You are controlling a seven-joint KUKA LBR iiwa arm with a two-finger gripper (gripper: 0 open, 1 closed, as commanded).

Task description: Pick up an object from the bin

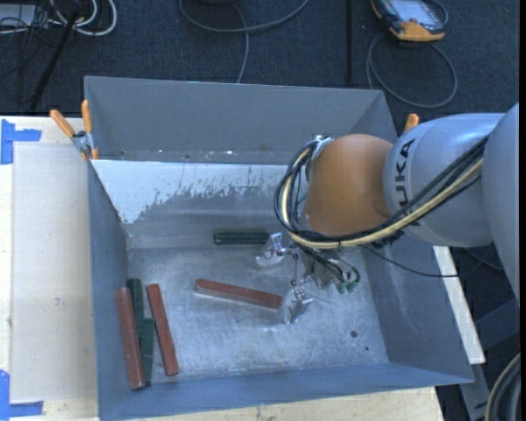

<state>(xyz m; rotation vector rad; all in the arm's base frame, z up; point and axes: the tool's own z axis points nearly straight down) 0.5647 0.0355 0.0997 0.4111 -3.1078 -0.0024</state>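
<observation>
My gripper point(285, 279) hangs low over the middle of the bin floor, its fingers open. One fingertip point(273, 251) is toward the back and the other point(296, 307) toward the front. A long reddish-brown bar point(237, 293) lies flat on the floor, and its right end reaches almost to the front fingertip. I cannot tell if they touch. A short dark green bar point(241, 237) lies near the back wall, just left of the rear fingertip. Nothing shows between the fingers.
At the bin's front left lie two more reddish-brown bars point(129, 336) point(162, 330) with two dark green bars point(141, 323) between them, all pointing front to back. The arm and its orange cover hang over the bin's right half.
</observation>
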